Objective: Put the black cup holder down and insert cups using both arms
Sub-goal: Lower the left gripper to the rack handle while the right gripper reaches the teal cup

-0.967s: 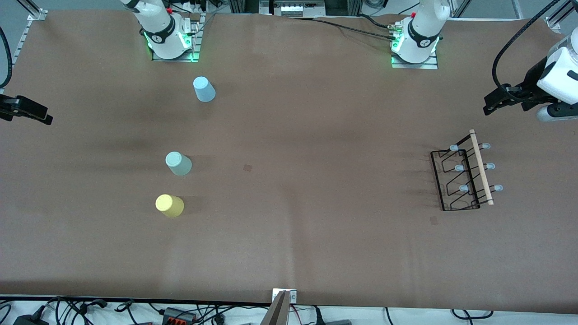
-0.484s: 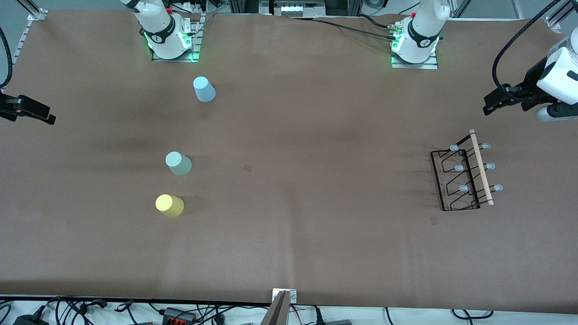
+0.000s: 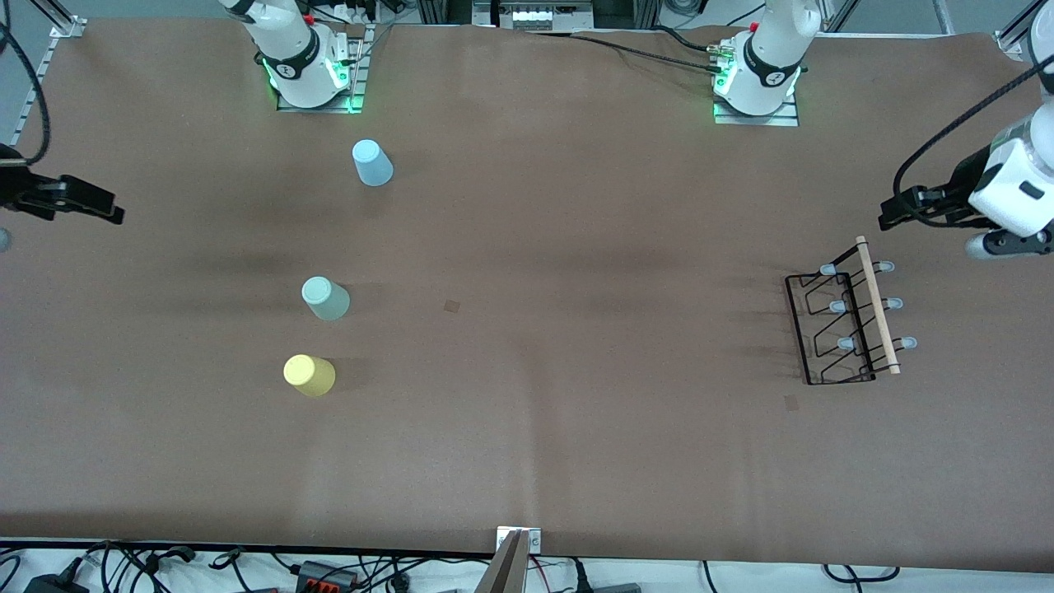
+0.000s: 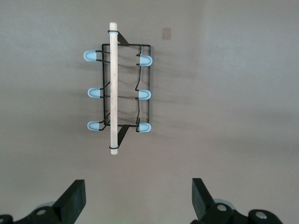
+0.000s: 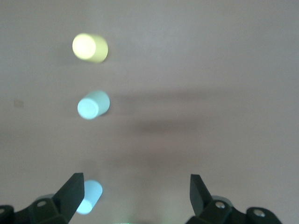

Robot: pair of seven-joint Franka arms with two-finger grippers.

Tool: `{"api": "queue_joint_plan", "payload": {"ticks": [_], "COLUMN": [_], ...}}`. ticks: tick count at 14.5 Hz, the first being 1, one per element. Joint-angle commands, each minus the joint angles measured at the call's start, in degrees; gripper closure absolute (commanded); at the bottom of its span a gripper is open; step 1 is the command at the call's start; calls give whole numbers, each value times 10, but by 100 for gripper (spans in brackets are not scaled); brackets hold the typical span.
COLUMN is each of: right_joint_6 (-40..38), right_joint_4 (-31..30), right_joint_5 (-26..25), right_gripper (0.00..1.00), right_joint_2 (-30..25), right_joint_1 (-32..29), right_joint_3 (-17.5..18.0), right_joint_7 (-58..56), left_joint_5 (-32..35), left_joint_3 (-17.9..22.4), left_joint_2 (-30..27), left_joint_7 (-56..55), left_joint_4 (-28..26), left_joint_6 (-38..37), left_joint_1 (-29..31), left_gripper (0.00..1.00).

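While nothing is yet picked up, you are at the very start: the approach to the rack and the cups. Working across the front view from the right arm's end, your right gripper [image 3: 95,207] hangs over bare table [image 3: 527,428] at that end, fingers spread wide and empty, as the right wrist view [image 5: 135,189] confirms. Compared with a second ago it has slid inward over the table, toward the cups. The three cups stand upside down and well apart: the yellow cup [image 3: 310,375] nearest the front camera, the mint cup [image 3: 325,298] just farther, and the blue cup [image 3: 372,162] farthest, close to the right arm's base. None has shifted.

Toward the left arm's end lies the black rack [image 3: 844,325], resting on the table with its wooden handle [image 3: 877,305] on top and six pale-tipped pegs sticking out to both sides, all bare. It has not moved. Your left gripper [image 3: 893,212] hovers over the table just beside the rack's farther end, fingers released and empty; since the earlier frame it has dropped closer to the rack. In the left wrist view [image 4: 138,198] the handle sits ahead of the open fingers.

Next, I judge, you need to centre those fingers across the handle, descend, and close before lifting.
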Motion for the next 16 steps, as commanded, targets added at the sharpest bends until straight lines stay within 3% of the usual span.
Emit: {"api": "queue_joint_plan", "payload": {"ticks": [1, 5, 9, 12, 13, 16], "right_joint_6": [-26, 102, 192, 346, 377, 404], "right_joint_4": [-8, -137, -201, -282, -300, -308], "right_joint_5": [2, 7, 7, 7, 7, 22], "right_gripper": [0, 0, 0, 0, 0, 0], "right_joint_2": [26, -1, 1, 13, 18, 26], "right_joint_1": [26, 67, 104, 110, 114, 125], "right_joint_3": [1, 2, 3, 3, 3, 3], "right_joint_7": [7, 29, 70, 72, 72, 77], "left_joint_5": [-4, 4, 4, 4, 4, 4], "left_joint_3": [1, 1, 1, 1, 1, 1], "left_joint_2": [49, 91, 97, 105, 109, 113], "left_joint_7": [50, 83, 127, 141, 141, 141], "left_joint_4": [11, -48, -144, -166, -167, -169], "left_joint_6": [18, 158, 304, 331, 331, 324], "left_joint_1": [32, 45, 47, 50, 49, 51], "left_gripper": [0, 0, 0, 0, 3, 45]}}
